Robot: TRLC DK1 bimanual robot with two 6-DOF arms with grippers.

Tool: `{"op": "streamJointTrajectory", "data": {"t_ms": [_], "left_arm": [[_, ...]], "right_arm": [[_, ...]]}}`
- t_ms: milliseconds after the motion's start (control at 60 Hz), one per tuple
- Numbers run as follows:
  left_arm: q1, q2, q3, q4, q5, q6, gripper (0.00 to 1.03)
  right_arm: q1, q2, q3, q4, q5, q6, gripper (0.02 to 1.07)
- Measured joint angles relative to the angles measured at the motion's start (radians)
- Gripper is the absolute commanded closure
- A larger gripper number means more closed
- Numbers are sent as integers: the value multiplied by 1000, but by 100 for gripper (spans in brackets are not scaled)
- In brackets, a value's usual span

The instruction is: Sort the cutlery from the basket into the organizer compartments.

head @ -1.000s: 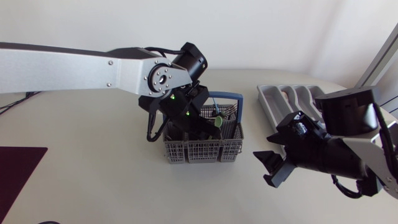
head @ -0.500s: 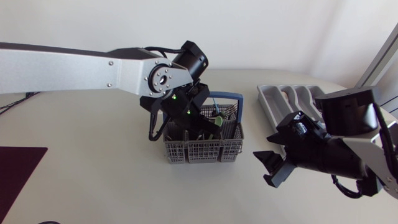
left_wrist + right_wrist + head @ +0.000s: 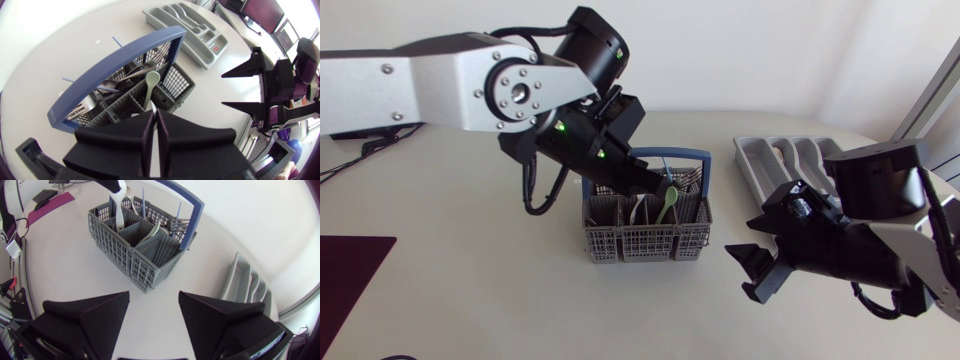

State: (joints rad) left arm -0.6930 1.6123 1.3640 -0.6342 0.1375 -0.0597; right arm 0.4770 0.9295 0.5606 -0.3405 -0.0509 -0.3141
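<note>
Left fingers (image 3: 141, 134) pinch a white utensil over the basket (image 3: 645, 243). Organizer (image 3: 767, 155) at three o'clock, nearer the wide right fingers (image 3: 85, 315).

This is a robotics lab bench, not a kitchen. The silver-grey left arm (image 3: 420, 90) and right arm (image 3: 890, 250) come in over a plain off-white table (image 3: 470, 290). A cutlery basket (image 3: 645, 240) sits mid-surface, an organizer (image 3: 770, 160) near the far right corner, and a dark red mat (image 3: 350, 270) at the left edge.

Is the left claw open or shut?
Shut: the left claw pinches a white utensil, over the basket.
</note>
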Motion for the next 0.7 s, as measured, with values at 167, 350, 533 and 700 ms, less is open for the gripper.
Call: {"op": "streamJointTrajectory", "data": {"t_ms": [167, 350, 533, 700], "left_arm": [[5, -85, -23, 2, 48, 14, 100], [5, -219, -34, 27, 93, 69, 100], [4, -324, -57, 60, 172, 121, 100], [-16, -327, -108, 66, 229, 168, 100]], "right_arm": [[0, -11, 0, -1, -15, -1, 28], [0, -83, 0, -17, -84, -8, 20], [14, -164, 0, -23, -129, -32, 20], [47, -234, 2, -25, -172, -53, 18]]}}
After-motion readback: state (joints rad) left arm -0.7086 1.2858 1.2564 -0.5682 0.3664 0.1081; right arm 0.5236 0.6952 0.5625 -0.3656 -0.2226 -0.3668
